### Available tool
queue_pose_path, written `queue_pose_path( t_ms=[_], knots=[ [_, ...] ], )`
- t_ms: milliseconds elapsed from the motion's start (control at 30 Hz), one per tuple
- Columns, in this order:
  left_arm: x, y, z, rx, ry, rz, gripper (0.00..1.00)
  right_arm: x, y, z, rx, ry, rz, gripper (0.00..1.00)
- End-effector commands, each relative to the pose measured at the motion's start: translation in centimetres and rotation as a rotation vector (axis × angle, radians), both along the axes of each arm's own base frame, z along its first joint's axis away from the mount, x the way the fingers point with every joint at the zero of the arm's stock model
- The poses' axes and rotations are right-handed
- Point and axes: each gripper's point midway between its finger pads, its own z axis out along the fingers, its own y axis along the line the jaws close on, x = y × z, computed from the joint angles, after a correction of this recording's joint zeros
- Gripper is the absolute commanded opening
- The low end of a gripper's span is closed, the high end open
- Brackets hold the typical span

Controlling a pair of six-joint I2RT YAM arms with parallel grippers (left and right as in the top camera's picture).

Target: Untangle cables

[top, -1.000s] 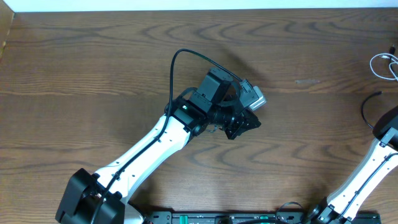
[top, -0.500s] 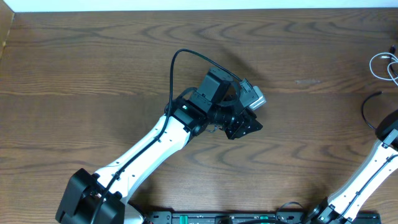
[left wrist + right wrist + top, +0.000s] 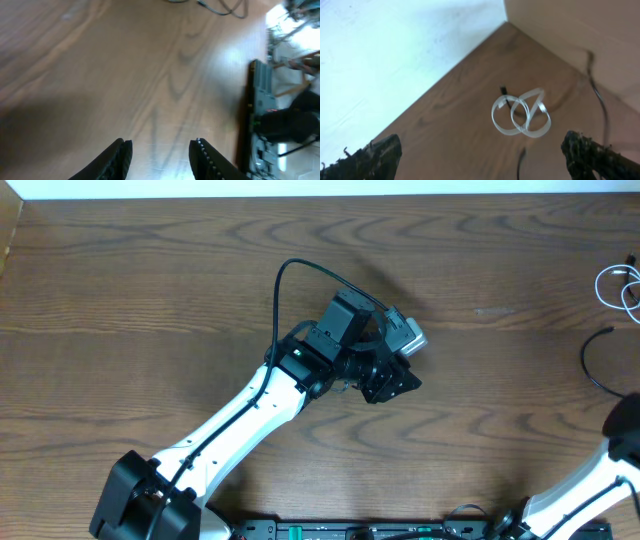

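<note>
- Cables lie at the worktop's [image 3: 150,280] right edge: white cable [image 3: 520,118] looped, black cable [image 3: 585,363] near it.
- Dark wood-grain surface.
- Left hand [image 3: 160,150] and right hand [image 3: 480,150] both released, empty.

The left arm [image 3: 240,415] is made of a long white tubular link capped by black joint housings, with a black base block [image 3: 140,500] at its foot. A small green patch shows on the rail at the table's front edge. A thin black cable [image 3: 310,267] and a grey camera box [image 3: 407,336] are fitted at the wrist. The left gripper [image 3: 161,142] is fitted with black fingers [image 3: 117,159] ridged along their inner edges. The right arm [image 3: 585,480] is likewise white with black joints.
</note>
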Motion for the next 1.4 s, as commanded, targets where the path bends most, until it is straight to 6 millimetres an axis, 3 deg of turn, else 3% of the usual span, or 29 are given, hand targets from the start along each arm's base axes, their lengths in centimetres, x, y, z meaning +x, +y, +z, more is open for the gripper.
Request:
queue_pose_path(
  t_ms=[0,167,300,433,633,833,1067,1233,1367],
  knots=[
    [2.0,1.5,-1.1,0.069,-0.037,0.102,0.45,-2.3,0.0,-2.0,0.064,0.097,-0.096,0.99],
    [5.4,4.6,-0.9,0.081,-0.010,0.270,0.51,-5.6,2.1,-5.2,0.153,0.283,-0.092,0.99],
    [8.2,8.0,-0.3,0.068,-0.002,0.385,0.52,-6.5,3.8,-6.3,0.167,0.372,-0.034,0.99],
    [11.0,12.4,0.1,0.063,0.004,0.515,0.52,-6.3,6.0,-6.8,0.153,0.427,0.058,0.99],
    [14.0,19.8,-0.2,0.059,0.057,0.725,0.51,-4.2,10.5,-8.1,0.131,0.480,0.215,0.99],
    [15.0,24.8,1.0,0.066,-0.007,0.808,0.52,-0.7,15.9,-10.9,0.040,0.539,0.336,0.99],
    [14.4,29.4,1.8,0.313,-0.157,0.967,0.55,1.8,22.1,-15.4,-0.019,0.594,0.475,0.99],
    [13.2,29.9,2.2,0.341,-0.152,0.978,0.55,2.1,24.9,-18.6,-0.022,0.607,0.512,0.99],
    [12.4,30.0,0.8,0.364,-0.112,0.971,0.54,1.5,26.2,-19.5,-0.053,0.554,0.535,0.99]
  ],
)
